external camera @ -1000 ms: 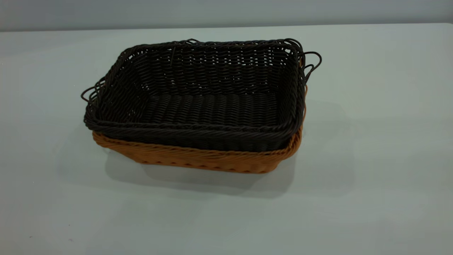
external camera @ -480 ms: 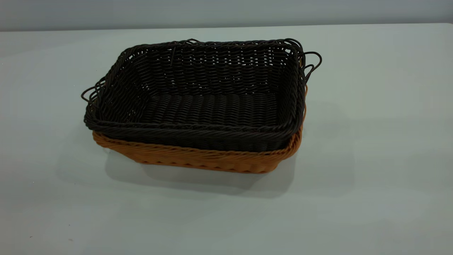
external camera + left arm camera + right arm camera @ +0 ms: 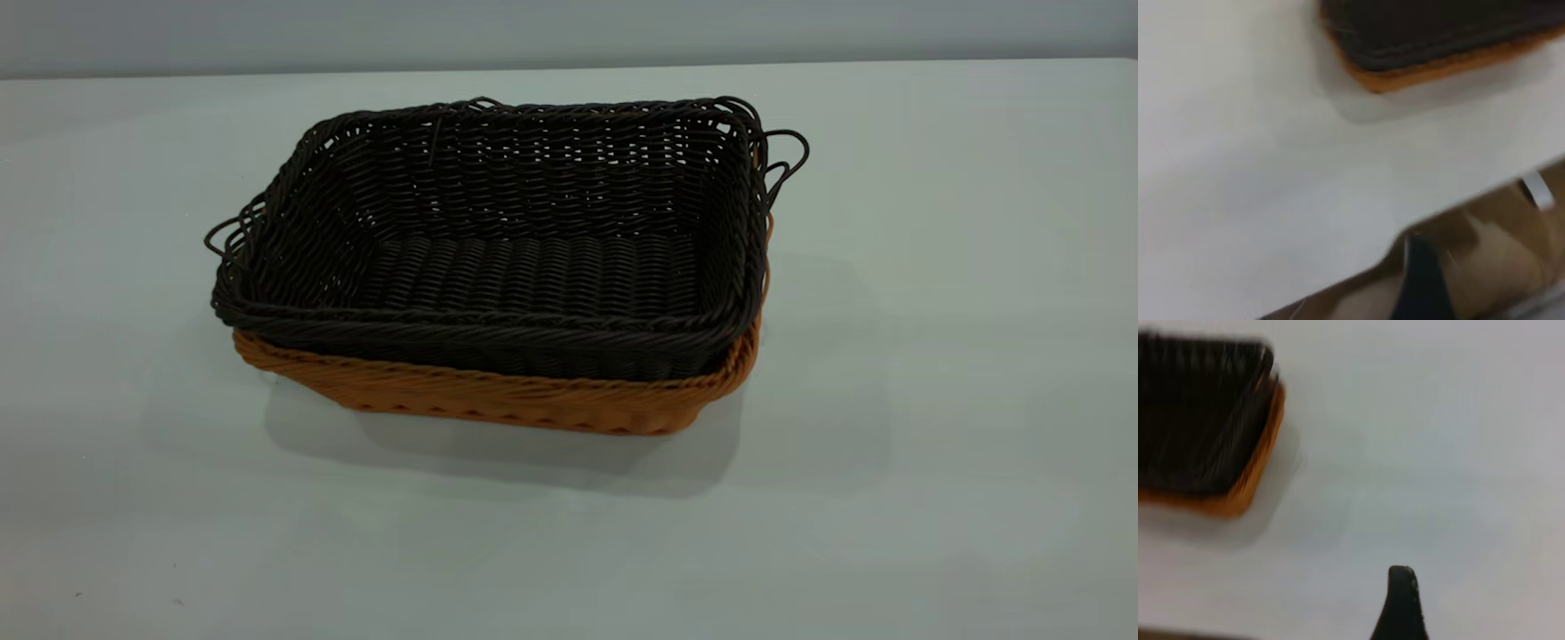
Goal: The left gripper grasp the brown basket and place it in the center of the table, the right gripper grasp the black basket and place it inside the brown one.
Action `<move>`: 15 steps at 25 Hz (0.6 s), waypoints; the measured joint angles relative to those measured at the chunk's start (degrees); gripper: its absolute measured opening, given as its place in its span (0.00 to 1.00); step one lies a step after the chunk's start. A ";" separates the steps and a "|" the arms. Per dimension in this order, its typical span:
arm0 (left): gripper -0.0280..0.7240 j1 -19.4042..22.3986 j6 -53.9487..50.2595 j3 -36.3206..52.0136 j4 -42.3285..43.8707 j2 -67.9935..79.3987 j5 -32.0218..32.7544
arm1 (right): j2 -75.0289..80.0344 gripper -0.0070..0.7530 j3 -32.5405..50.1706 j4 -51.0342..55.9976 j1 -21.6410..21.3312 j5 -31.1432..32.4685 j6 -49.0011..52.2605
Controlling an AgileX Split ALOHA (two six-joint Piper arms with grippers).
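Observation:
The black basket (image 3: 524, 240) sits nested inside the brown basket (image 3: 498, 400) near the middle of the table (image 3: 933, 400); only the brown basket's lower wall and rim show beneath it. Neither gripper appears in the exterior view. In the left wrist view the stacked baskets' corner (image 3: 1418, 60) lies far off, and a dark part of the left gripper (image 3: 1421, 283) hangs beyond the table's edge. In the right wrist view the black tip of the right gripper (image 3: 1401, 603) is above bare table, well apart from the baskets (image 3: 1211, 427).
The table's edge (image 3: 1451, 207) crosses the left wrist view, with brown flooring below it. A grey wall (image 3: 569, 31) runs behind the table's far edge. Bare tabletop surrounds the baskets on all sides.

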 joint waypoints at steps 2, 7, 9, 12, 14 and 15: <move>0.69 5.79 0.00 0.00 0.07 -1.59 0.00 | -1.91 0.69 0.00 -0.05 -0.12 0.27 0.00; 0.69 17.31 -0.05 0.00 0.12 -7.44 0.16 | -1.94 0.69 0.00 -0.05 -0.12 0.38 0.00; 0.69 20.61 -0.05 0.00 0.12 -9.68 0.30 | -1.94 0.69 0.00 -0.05 -0.12 0.38 0.00; 0.69 23.35 -0.05 0.00 0.12 -11.19 0.74 | -1.94 0.69 0.00 -0.05 -0.12 0.42 0.00; 0.69 23.67 -0.05 0.00 0.12 -11.19 0.92 | -1.94 0.69 0.00 -0.05 -0.12 0.42 0.00; 0.69 23.67 -0.05 0.00 0.12 -11.19 1.02 | -1.94 0.69 0.00 -0.05 -0.12 0.42 0.00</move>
